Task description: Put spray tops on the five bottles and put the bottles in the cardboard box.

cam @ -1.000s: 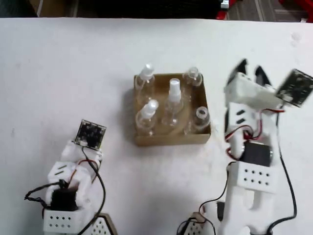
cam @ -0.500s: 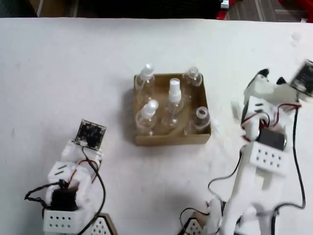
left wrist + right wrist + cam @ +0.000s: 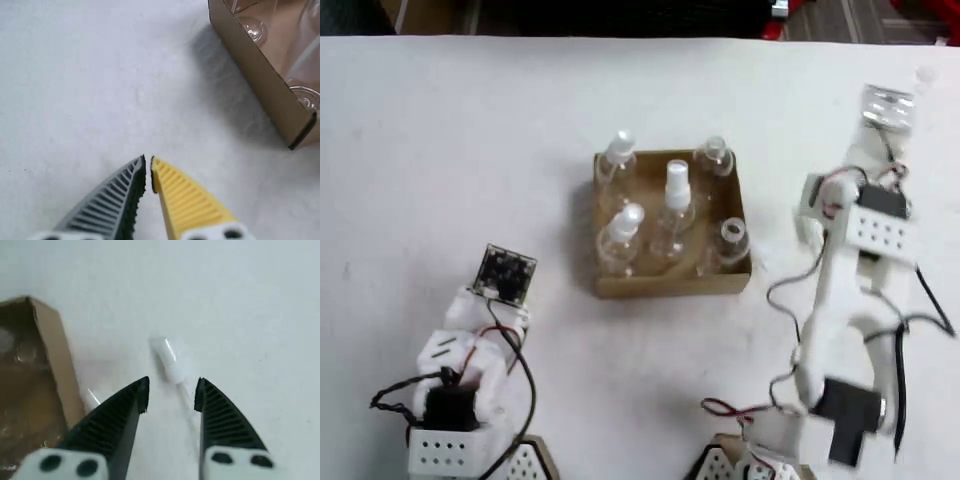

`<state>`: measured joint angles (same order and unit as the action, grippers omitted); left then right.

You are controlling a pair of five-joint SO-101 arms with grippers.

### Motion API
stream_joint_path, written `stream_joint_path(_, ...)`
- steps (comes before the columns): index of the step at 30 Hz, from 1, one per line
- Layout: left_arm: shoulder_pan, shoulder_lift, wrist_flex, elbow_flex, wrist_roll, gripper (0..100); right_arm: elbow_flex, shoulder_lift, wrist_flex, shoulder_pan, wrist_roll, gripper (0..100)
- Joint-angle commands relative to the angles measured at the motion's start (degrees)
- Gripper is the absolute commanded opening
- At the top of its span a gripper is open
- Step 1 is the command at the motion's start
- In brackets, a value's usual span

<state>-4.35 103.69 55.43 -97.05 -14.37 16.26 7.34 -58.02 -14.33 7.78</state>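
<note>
The cardboard box (image 3: pixel 665 285) stands mid-table and holds all five clear bottles. Three carry white spray tops (image 3: pixel 677 182); the two on its right side, bottle (image 3: pixel 713 158) and bottle (image 3: pixel 731 238), have bare necks. In the right wrist view a loose white spray top (image 3: pixel 169 360) lies on the table just beyond the tips of my right gripper (image 3: pixel 172 387), which is open above it, beside the box wall (image 3: pixel 52 355). My left gripper (image 3: pixel 148 166) is shut on nothing, low over bare table short of the box corner (image 3: pixel 295 135).
The right arm (image 3: pixel 850 230) stretches along the box's right side. The left arm (image 3: pixel 470 340) sits folded at the near left. A thin white piece (image 3: pixel 91 397) lies by the box wall. The white table is open to the far side and left.
The right arm has swung out and stretched toward the far right, its wrist tipping down over the table beside the box. The left arm and the bottles have not moved.
</note>
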Motion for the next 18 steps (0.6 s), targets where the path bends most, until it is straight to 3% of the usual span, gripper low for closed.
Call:
stream_joint_path(1, 0.75, 0.66, 0.09, 0.09, -0.53, 2, -11.96, -7.87, -9.27, 1.63, 2.29, 13.0)
stream_joint_path(12, 0.75, 0.66, 0.09, 0.09, -0.53, 2, -35.52, -30.99, -25.36, 3.56, 2.73, 12.8)
stream_joint_path(18, 0.75, 0.66, 0.09, 0.09, -0.53, 2, -38.51, -34.59, -33.71, 7.16, 4.04, 14.7)
